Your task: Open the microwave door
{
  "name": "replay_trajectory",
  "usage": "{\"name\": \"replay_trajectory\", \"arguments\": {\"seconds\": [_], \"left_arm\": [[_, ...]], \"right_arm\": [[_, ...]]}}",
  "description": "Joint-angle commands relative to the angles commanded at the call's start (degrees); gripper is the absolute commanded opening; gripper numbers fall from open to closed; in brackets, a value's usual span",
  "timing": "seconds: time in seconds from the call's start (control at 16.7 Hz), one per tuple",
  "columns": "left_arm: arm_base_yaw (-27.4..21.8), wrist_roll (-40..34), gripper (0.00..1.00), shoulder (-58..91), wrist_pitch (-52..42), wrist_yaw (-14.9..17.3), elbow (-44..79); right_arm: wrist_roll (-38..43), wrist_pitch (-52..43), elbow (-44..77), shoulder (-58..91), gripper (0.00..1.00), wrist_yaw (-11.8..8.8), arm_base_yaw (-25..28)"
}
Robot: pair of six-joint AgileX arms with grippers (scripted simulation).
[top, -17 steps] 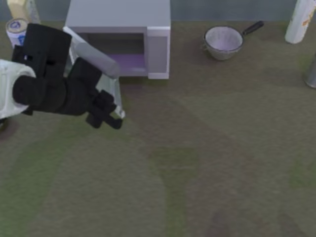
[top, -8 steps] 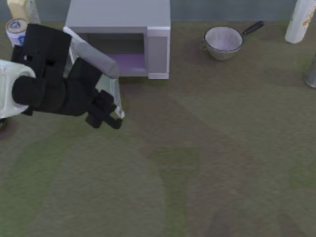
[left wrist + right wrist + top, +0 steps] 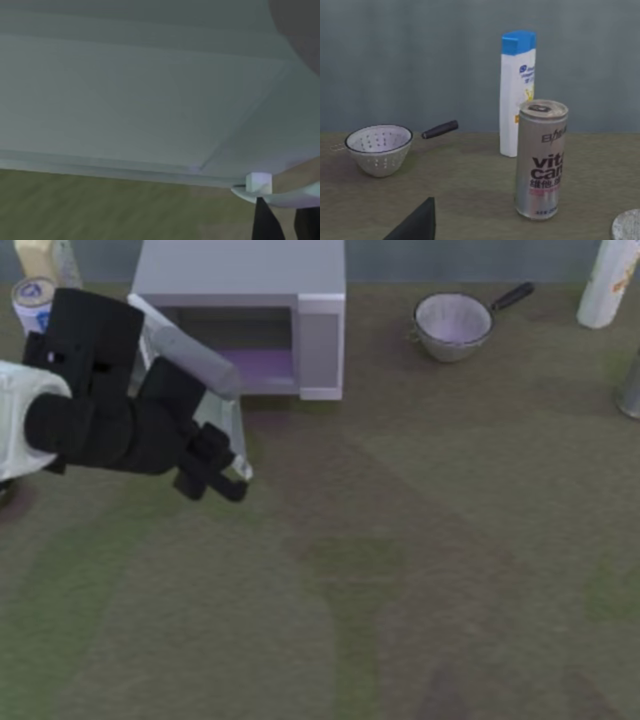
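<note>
The silver-grey microwave [image 3: 240,270] stands at the back left of the table, its purple-tinted inside showing. The microwave door [image 3: 200,360] is swung out towards the front left, hinged at the oven's left side. My left gripper [image 3: 228,478] sits at the door's free end, its black fingers shut on the white handle strip [image 3: 280,196]. In the left wrist view the door panel [image 3: 125,100] fills most of the picture. My right arm is out of the top view. One dark fingertip [image 3: 417,222] of it shows in the right wrist view.
A white strainer pan [image 3: 453,325] with a black handle sits right of the microwave. A shampoo bottle [image 3: 610,280] and a silver can [image 3: 540,160] stand at the back right. A bottle [image 3: 45,255] and a small tin [image 3: 35,302] stand at the back left.
</note>
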Motion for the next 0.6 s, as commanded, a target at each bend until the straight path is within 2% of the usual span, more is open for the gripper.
{"name": "replay_trajectory", "arguments": {"seconds": [0.3,0.6], "left_arm": [[1.62,3.03,0.00,-0.43,-0.89,1.68,-0.02],[1.75,3.29,0.00,-0.44,-1.00,1.82,-0.06]], "right_arm": [[0.00,0.00,0.00,0.00,1.00,0.00,0.00],[0.00,0.00,0.00,0.00,1.00,0.00,0.00]]}}
